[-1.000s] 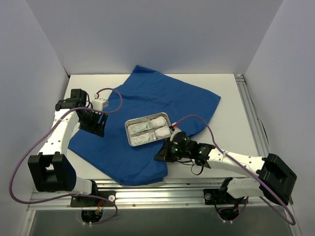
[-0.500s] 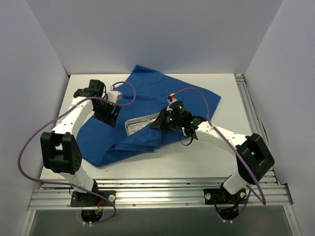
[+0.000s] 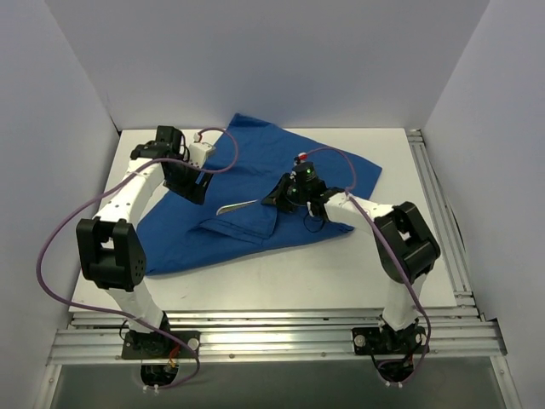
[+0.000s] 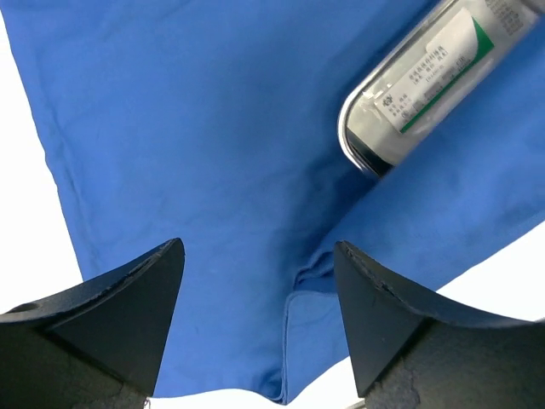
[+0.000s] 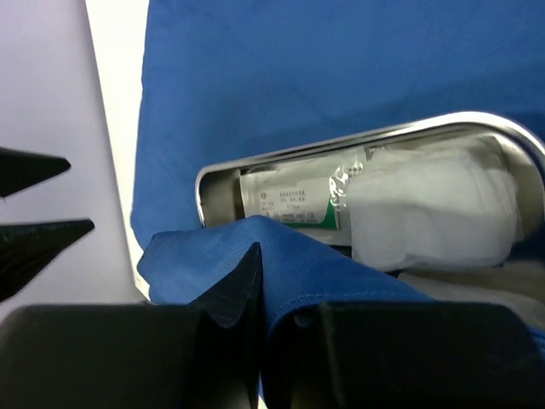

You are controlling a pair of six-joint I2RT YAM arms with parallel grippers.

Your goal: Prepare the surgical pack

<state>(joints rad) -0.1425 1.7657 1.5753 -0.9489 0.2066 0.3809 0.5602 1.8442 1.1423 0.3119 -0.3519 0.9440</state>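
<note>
Pinching a fold of the blue drape (image 3: 272,158) tight in the right gripper (image 3: 279,201), centre frame, over the steel tray (image 3: 237,207); holding the left gripper (image 3: 196,189) spread apart, upper left.

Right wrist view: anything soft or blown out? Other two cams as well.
Right wrist: the right gripper's fingers are a dark, out-of-focus mass, while the steel tray and sachet behind them are sharper. Left wrist: the bare table clips to pure white, and the drape is sharp. Top external: even light, faint shadows, no glare.
</note>
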